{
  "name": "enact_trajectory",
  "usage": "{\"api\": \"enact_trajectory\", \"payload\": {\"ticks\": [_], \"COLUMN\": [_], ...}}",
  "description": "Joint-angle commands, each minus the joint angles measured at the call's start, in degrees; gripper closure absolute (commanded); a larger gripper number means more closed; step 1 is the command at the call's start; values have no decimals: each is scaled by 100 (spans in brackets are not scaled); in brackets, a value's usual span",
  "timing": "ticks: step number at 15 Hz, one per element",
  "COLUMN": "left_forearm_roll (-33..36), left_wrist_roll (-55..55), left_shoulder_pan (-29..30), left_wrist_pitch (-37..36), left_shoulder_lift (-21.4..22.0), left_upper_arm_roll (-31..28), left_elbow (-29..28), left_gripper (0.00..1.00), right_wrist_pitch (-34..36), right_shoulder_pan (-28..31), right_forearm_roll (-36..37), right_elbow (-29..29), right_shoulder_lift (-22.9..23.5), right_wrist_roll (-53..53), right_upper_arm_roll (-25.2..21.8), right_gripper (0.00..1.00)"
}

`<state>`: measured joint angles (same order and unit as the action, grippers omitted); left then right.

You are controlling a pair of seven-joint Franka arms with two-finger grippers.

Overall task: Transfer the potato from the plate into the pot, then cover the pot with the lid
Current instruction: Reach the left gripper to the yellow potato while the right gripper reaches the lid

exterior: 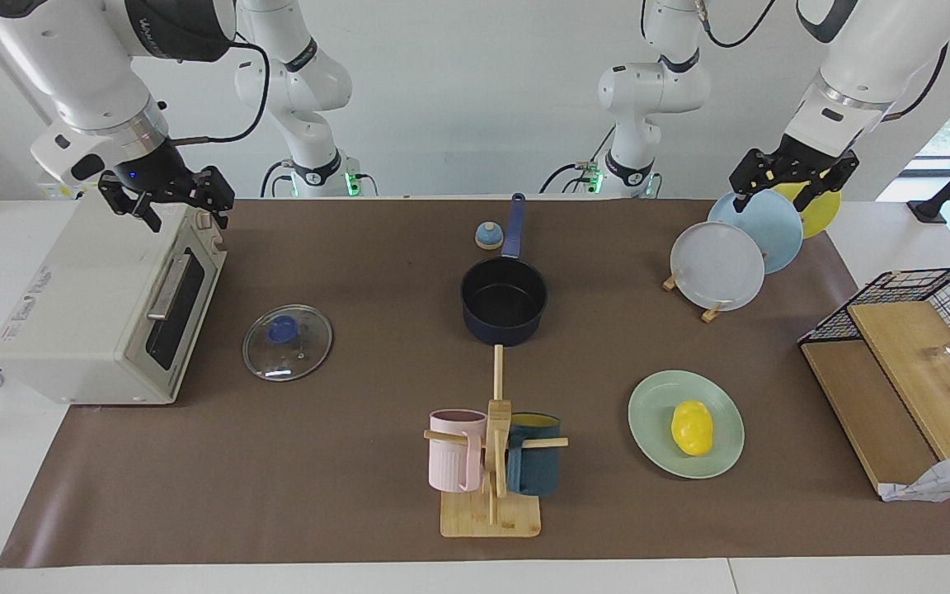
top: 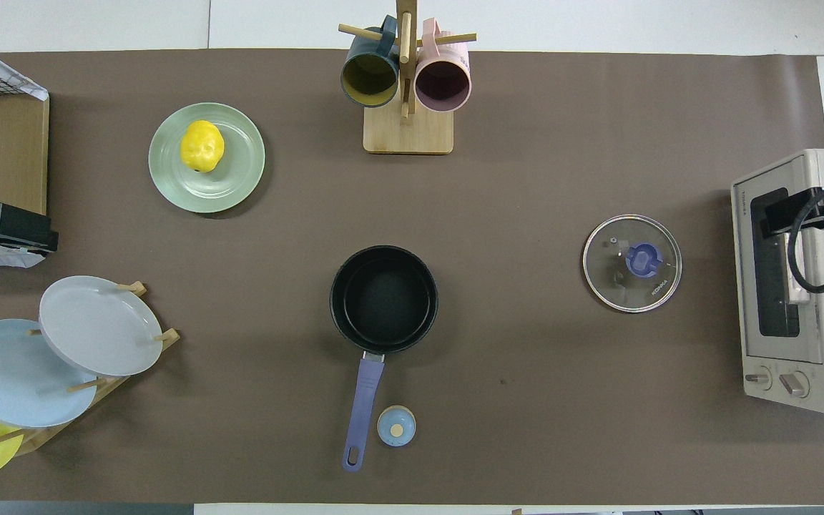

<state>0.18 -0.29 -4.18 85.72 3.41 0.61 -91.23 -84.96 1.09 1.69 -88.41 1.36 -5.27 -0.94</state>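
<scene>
resting on plate [exterior: 656, 450], potato [exterior: 692, 427]

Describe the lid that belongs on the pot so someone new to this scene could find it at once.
Start at the white toaster oven at the right arm's end of the brown table mat. In front of its door, flat on the mat, lies the round clear glass lid. Its blue centre knob and see-through glass set it apart from the small blue-and-tan bell by the dark navy saucepan.

robot lab | kitchen mock-up | toaster oven [exterior: 108, 305], mug tree [exterior: 493, 450], plate rack [exterior: 739, 247] on brown mat [exterior: 359, 462]
</scene>
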Motion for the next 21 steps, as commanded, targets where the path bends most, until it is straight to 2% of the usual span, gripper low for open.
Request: {"api": "enact_trajectory", "payload": {"ticks": [1,7,10,13,17,18,21], "left_forearm_roll": [-88,-88,-219,-412,-510,-510,-510], "left_wrist_roll": [-24,-6,-24,-42,-68,-68,-68], "left_shoulder_pan": [-21,-30,-47,-39,-152,-170,-171], "left_wrist_pitch": [6,147,304,480,603,787,1655], "left_shoulder_lift": [10,10,-130,-962,-2921,-3317,-4249], "left_upper_arm_roll": [-17,-17,-17,-17,-8,-8,-26], "left_elbow": [-18,-44,9,437,2193,2476,2645], "left_gripper": [0,0,0,0,0,0,0], "right_wrist_pitch": [-100,-100,-100,-100,-47,-47,-37], "right_shoulder_pan": [32,32,-12,-21,-47,-47,-47], "right_forearm_roll": [-64,-64,-46,-64,-64,-64,-81], "right_elbow": [-18,-18,-18,-53,-97,-97,-219], "right_shoulder_lift": [-4,-4,-4,-65,-83,-92,-144], "right_wrist_roll": [70,87,113,122,87,87,-376], "right_upper_arm_roll": [33,33,33,41,41,50,68], "right_gripper": [0,0,0,0,0,0,0]}}
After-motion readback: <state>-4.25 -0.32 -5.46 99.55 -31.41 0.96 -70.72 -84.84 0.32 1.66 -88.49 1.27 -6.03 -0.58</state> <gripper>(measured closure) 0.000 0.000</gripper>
